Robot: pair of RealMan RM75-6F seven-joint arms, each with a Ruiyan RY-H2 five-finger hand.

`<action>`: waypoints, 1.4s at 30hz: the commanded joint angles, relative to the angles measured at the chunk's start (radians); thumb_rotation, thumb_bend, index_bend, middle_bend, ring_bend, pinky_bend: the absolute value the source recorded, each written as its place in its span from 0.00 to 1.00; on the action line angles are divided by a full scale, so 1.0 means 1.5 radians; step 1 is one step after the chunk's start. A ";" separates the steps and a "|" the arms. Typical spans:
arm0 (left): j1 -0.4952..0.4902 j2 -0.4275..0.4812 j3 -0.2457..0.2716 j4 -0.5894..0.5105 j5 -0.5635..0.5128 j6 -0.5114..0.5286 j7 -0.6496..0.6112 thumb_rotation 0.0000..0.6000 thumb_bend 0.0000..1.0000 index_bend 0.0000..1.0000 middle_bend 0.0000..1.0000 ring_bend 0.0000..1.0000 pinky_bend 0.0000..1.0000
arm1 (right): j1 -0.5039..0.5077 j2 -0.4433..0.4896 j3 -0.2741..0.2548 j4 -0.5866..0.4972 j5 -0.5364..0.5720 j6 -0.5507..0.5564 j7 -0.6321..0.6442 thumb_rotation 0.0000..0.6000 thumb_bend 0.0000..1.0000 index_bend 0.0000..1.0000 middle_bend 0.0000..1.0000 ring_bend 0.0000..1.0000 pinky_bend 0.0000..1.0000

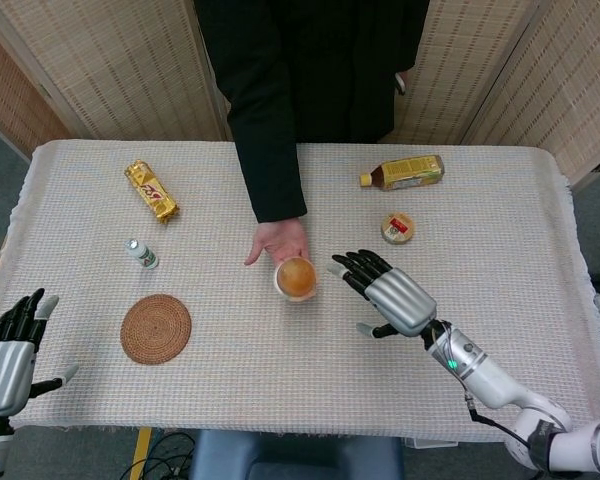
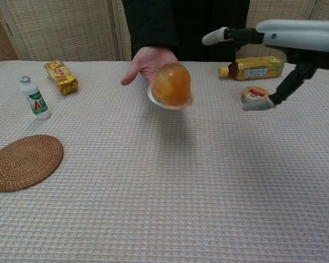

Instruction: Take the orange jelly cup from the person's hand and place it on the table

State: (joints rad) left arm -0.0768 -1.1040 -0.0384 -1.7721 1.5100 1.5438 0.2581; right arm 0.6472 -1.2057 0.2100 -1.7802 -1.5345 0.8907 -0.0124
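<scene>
Orange and glossy, the orange jelly cup (image 1: 297, 278) sits dome-up on the person's hand (image 1: 280, 243) at the centre of the head view, lifted above the woven white tablecloth (image 1: 280, 390); in the chest view the orange jelly cup (image 2: 171, 86) shows at upper centre with the palm behind it. Just to the right of it in the head view hovers the right hand (image 1: 388, 296), fingers spread wide and pointing toward the cup, holding nothing and not touching it; the chest view shows the right hand (image 2: 279, 41) at the upper right edge, thumb hanging down apart from the fingers. At the lower left corner of the head view the left hand (image 1: 8, 345) rests by the table edge, fingers extended and apart, empty. A round wicker coaster (image 1: 156, 328) lies at lower left, with a small white drink bottle (image 1: 140, 254) above it and a gold snack packet (image 1: 151, 190) further up. At upper right a yellow tea bottle (image 1: 403, 172) lies on its side, and a small round tin (image 1: 398, 228) sits just below it.
</scene>
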 commanded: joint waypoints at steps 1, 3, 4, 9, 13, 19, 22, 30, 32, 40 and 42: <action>0.003 0.002 0.001 0.001 -0.001 0.003 -0.002 1.00 0.14 0.09 0.00 0.00 0.16 | 0.068 -0.069 0.038 0.031 0.073 -0.063 -0.055 1.00 0.22 0.00 0.01 0.00 0.04; 0.009 0.006 0.001 0.005 -0.005 0.008 -0.007 1.00 0.14 0.09 0.00 0.00 0.16 | 0.098 -0.106 0.051 0.056 0.110 -0.080 -0.078 1.00 0.22 0.00 0.01 0.00 0.04; 0.011 0.008 0.002 0.006 -0.007 0.010 -0.010 1.00 0.14 0.09 0.00 0.00 0.16 | 0.108 -0.120 0.055 0.068 0.123 -0.083 -0.088 1.00 0.22 0.00 0.01 0.00 0.04; 0.020 0.012 0.003 0.013 -0.012 0.016 -0.022 1.00 0.14 0.10 0.00 0.00 0.16 | 0.145 -0.168 0.064 0.110 0.180 -0.085 -0.138 1.00 0.23 0.00 0.04 0.00 0.04; 0.024 0.014 0.002 0.017 -0.014 0.020 -0.029 1.00 0.14 0.11 0.00 0.00 0.16 | 0.157 -0.181 0.062 0.124 0.208 -0.074 -0.164 1.00 0.27 0.00 0.06 0.00 0.06; 0.024 0.014 0.002 0.019 -0.011 0.017 -0.031 1.00 0.14 0.11 0.00 0.00 0.16 | 0.166 -0.197 0.053 0.146 0.225 -0.054 -0.181 1.00 0.39 0.12 0.18 0.08 0.26; 0.024 0.013 0.001 0.018 -0.010 0.016 -0.029 1.00 0.14 0.11 0.00 0.00 0.16 | 0.171 -0.205 0.049 0.155 0.226 -0.045 -0.187 1.00 0.47 0.25 0.25 0.16 0.37; 0.025 0.012 -0.001 0.018 -0.012 0.014 -0.029 1.00 0.14 0.13 0.00 0.00 0.16 | 0.154 -0.189 0.047 0.139 0.196 0.008 -0.152 1.00 0.63 0.52 0.43 0.36 0.63; 0.024 0.012 -0.001 0.018 -0.012 0.014 -0.029 1.00 0.14 0.13 0.00 0.00 0.16 | 0.142 -0.173 0.044 0.127 0.180 0.027 -0.138 1.00 0.64 0.54 0.44 0.39 0.66; 0.021 0.009 -0.003 0.018 -0.008 0.009 -0.027 1.00 0.14 0.13 0.00 0.00 0.16 | 0.071 -0.062 0.017 0.069 0.118 0.099 -0.077 1.00 0.64 0.57 0.47 0.43 0.69; 0.020 0.009 -0.003 0.019 -0.008 0.007 -0.027 1.00 0.14 0.13 0.00 0.00 0.16 | 0.054 -0.034 0.002 0.069 0.114 0.102 -0.069 1.00 0.64 0.57 0.47 0.43 0.69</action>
State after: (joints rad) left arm -0.0467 -1.0910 -0.0427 -1.7438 1.4984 1.5553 0.2176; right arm 0.7624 -1.3010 0.2393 -1.6634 -1.3443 1.0251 -0.1396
